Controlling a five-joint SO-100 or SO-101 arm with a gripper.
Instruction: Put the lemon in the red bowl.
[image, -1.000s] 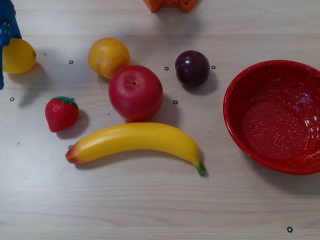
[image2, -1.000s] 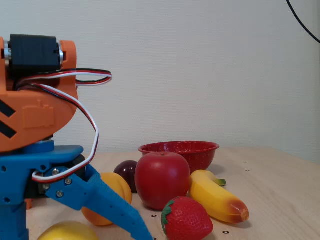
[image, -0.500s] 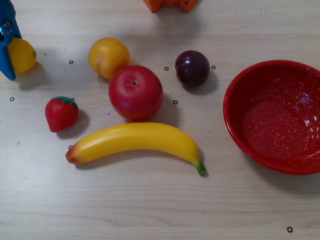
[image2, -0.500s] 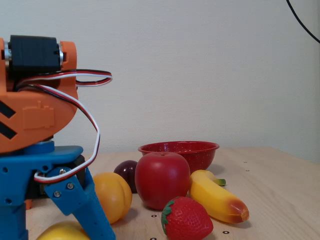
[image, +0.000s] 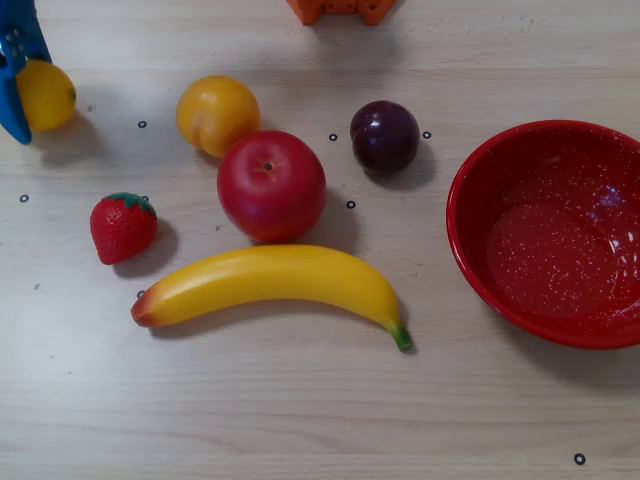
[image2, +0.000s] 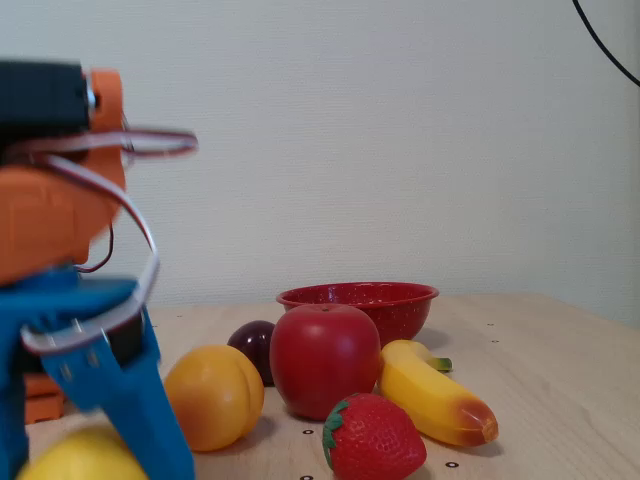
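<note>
Lemon (image: 46, 94) sits whole overhead, cropped in the fixed view, blue fingers (image: 18, 88) closed around it.

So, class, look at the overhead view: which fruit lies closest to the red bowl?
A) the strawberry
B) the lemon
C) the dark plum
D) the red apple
C: in the overhead view the dark plum sits just left of the red bowl, while the lemon is at the far left edge by the gripper.
</note>
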